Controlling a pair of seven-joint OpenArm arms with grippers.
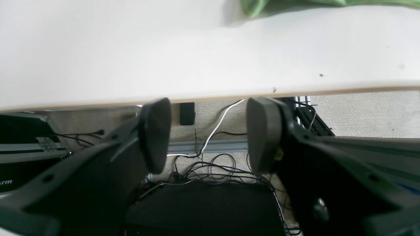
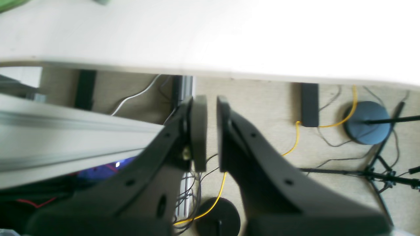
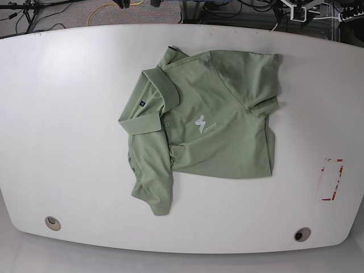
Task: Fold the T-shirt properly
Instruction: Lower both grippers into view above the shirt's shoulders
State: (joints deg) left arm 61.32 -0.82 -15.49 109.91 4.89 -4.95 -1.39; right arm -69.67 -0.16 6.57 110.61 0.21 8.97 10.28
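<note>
Base view: the shirt (image 3: 205, 131) lies mid-table (image 3: 68, 114), rumpled. Left gripper (image 1: 208, 136) gapes empty off the table edge; right gripper (image 2: 211, 131) is nearly closed, empty. A one-layer pinch would skew the fold.

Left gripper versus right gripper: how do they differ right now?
The left gripper has its jaws standing well apart; the right gripper is shut, with only a thin slit between its pads. The left wrist view catches an edge of the T-shirt; the right barely does. Both are empty, hanging off the table edge.
</note>
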